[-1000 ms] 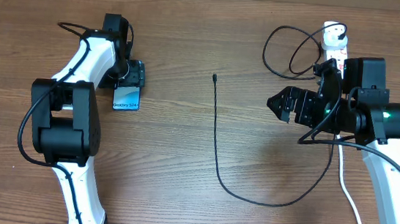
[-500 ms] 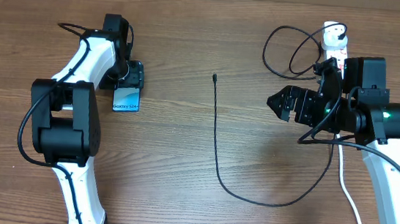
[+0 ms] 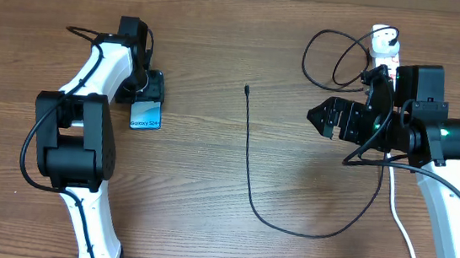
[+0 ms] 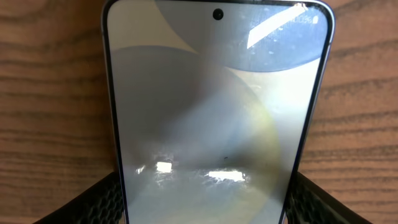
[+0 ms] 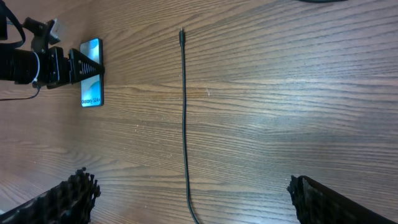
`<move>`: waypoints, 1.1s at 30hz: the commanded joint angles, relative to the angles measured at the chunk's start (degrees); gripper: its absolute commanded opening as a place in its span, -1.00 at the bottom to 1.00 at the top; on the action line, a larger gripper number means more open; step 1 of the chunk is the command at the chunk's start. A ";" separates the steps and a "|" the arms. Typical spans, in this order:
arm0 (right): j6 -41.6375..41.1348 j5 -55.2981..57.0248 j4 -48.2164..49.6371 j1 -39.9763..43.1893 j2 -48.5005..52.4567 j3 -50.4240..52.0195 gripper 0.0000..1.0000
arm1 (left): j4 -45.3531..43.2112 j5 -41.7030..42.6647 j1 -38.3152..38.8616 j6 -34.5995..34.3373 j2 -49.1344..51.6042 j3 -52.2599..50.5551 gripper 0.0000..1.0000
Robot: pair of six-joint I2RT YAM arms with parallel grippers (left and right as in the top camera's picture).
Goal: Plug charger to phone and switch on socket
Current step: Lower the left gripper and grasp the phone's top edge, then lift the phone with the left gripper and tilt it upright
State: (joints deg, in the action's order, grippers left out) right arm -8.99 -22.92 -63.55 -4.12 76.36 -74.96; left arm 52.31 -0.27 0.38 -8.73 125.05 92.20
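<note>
Left gripper: clamped on the phone, upper left. Right gripper: spread wide, empty, right of centre. Charger tip: loose at mid-frame, well apart from both. Likely to slip or roll when pinched, being thin; likely to miss the port if tilted.

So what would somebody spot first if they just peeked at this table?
Probably the slim phone with a light blue screen at the left of the wooden table, pinched by its long edges in the left gripper. Next, the long thin black cable snaking down the middle, with the open right gripper hovering just to its right.
</note>
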 commanded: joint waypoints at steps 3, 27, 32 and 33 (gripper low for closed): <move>0.02 0.35 0.42 0.02 -0.04 -1.18 1.00 | 3.69 1.81 0.39 -0.74 1.20 2.56 0.30; -0.02 0.33 0.37 0.02 -0.04 -1.18 1.00 | 19.56 15.19 0.39 -14.47 1.20 16.72 0.27; -0.02 0.31 0.20 0.02 -0.04 -1.18 1.00 | 19.41 25.88 0.37 -17.53 1.20 16.72 0.25; -0.02 0.31 0.15 0.02 -0.04 -1.18 1.00 | 19.41 27.45 0.37 -17.81 1.20 16.72 0.22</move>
State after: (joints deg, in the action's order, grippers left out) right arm -8.99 -22.90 -63.48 -4.12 76.36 -74.96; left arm 71.77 17.67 0.38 -23.22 126.56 107.20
